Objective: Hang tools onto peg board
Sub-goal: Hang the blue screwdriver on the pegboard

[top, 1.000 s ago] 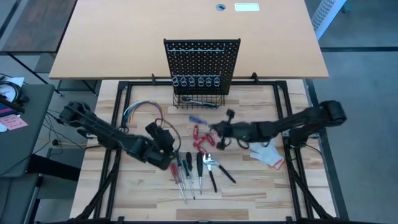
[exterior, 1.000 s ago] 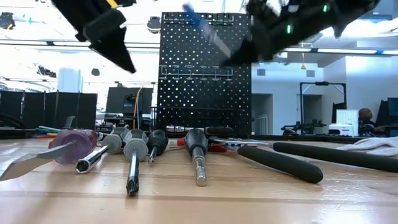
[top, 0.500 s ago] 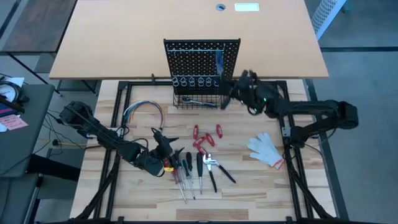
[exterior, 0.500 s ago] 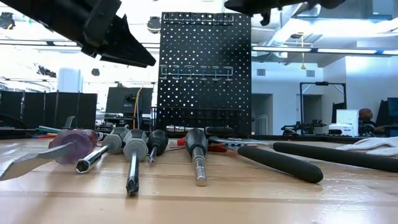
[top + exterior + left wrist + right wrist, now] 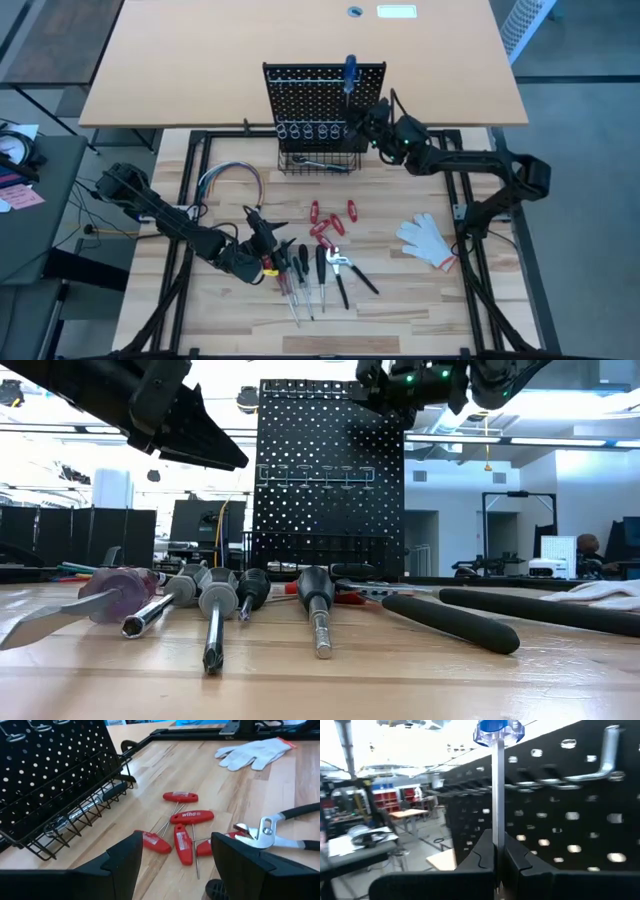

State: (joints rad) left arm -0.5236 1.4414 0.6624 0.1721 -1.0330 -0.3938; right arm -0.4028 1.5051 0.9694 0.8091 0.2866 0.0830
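The blue-handled screwdriver is pinched by its shaft in the closed fingers of the right gripper, handle up against the face of the peg board just above the row of silver ring holders; by my judgement this is the hanging step, and the next move calls for lining the shaft over a ring and lowering it through. The left gripper hovers with fingers wide near the remaining tools on the bench. The shaft's tip and which ring lies beneath it cannot be made out.
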